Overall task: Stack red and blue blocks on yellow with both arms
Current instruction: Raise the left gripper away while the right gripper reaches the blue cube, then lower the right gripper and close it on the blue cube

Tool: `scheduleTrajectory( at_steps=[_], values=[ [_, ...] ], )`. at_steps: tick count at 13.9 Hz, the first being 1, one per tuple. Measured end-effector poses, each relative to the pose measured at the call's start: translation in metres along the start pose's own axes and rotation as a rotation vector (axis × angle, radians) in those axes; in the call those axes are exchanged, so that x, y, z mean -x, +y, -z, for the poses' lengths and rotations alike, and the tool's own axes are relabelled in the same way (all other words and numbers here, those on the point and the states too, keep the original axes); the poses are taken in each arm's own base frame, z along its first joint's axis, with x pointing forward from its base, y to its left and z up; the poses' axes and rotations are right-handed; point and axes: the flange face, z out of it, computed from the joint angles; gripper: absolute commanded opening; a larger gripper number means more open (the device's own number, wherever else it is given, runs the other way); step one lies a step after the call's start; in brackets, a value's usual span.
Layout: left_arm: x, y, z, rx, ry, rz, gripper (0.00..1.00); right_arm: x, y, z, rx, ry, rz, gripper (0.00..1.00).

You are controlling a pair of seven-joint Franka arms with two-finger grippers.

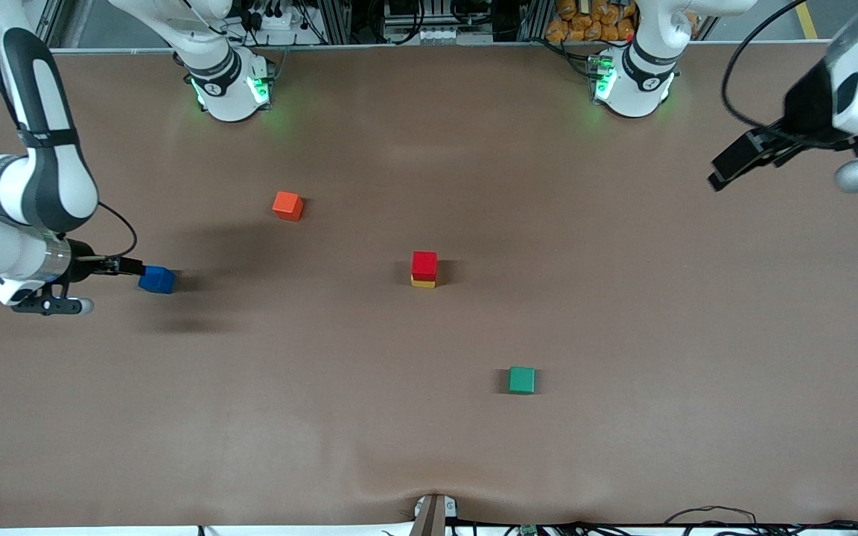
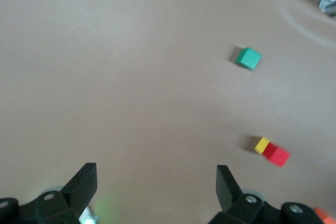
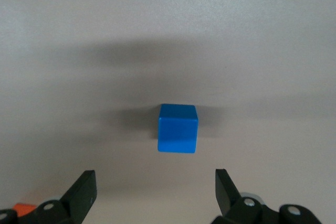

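The red block [image 1: 424,264] is stacked on the yellow block [image 1: 422,283]. The right end effector [image 1: 129,266] is positioned open beside the blue block [image 1: 156,280]; the left end effector [image 1: 731,164] is held open, raised.

Orange-red cube [image 1: 287,206], green cube [image 1: 522,380], brown table [image 1: 623,298]

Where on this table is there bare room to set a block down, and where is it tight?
Bare: the wide strip of table nearer the front camera than the green cube, and the left arm's end under the open left hand. Tight: the blue block beside the open right hand, and around the red block on the yellow block.
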Motion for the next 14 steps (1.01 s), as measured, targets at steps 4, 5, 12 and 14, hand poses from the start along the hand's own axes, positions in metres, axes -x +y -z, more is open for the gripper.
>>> scheduleTrajectory(
  at_steps=[4,5,12,14],
  values=[
    [-0.015,-0.056,0.001,-0.024,-0.058,-0.163,1.00,0.008,0.011,-0.032,-0.002,0.008,-0.021,1.00],
    [-0.020,-0.071,-0.001,-0.026,-0.073,-0.188,1.00,0.008,0.015,-0.039,-0.003,0.004,-0.028,1.00],
    [-0.005,-0.112,-0.026,-0.024,-0.097,-0.185,1.00,0.011,0.020,-0.078,0.000,0.022,-0.037,1.00],
    [-0.005,-0.117,-0.029,-0.020,-0.086,-0.176,1.00,0.010,0.019,-0.082,0.000,0.025,-0.036,1.00]
  ],
)
